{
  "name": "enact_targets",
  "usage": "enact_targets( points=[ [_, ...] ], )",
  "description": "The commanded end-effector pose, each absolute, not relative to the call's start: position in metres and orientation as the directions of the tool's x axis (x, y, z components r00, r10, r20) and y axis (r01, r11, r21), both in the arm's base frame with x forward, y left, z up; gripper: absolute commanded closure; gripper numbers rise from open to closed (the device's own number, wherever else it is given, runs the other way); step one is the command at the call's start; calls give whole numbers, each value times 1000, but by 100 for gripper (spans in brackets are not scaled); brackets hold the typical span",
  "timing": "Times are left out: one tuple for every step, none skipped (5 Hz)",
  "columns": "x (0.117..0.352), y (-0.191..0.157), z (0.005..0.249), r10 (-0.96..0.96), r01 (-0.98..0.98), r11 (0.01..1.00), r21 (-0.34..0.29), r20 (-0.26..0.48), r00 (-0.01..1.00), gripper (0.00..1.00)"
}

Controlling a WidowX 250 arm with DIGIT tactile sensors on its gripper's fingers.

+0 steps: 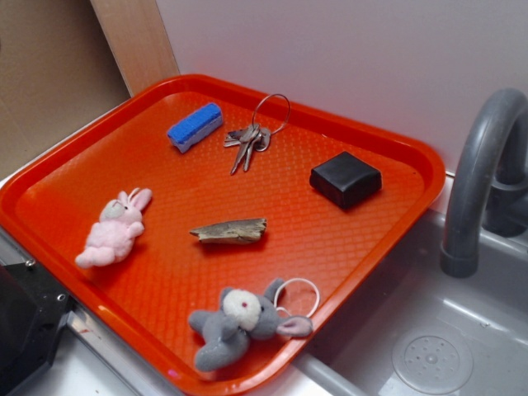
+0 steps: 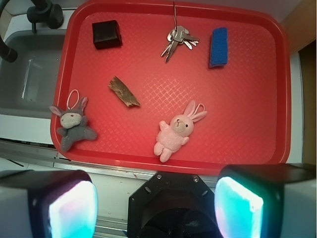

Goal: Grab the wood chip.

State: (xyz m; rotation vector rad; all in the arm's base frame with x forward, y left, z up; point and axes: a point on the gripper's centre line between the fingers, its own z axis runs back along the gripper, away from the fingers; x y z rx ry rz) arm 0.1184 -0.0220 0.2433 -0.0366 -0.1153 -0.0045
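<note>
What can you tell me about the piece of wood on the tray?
The small flat sliver of weathered grey-brown wood lies flat near the middle of the orange-red plastic tray, between the pink and grey plush toys. One end is pointed, the other broader and jagged, with rough grain. It touches only the tray. The tool is well away from it.
</note>
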Motion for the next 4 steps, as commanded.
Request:
enact_targets(
  points=[
    [118,-22,243,-2,7,999,-36,115,993,0],
    [151,-30,245,-164,167,986,0,197,967,0],
    [182,-42,238,-325,313,945,92,216,921,0],
    [201,-62,221,-515,495,856,148,160,842,0]
  ],
)
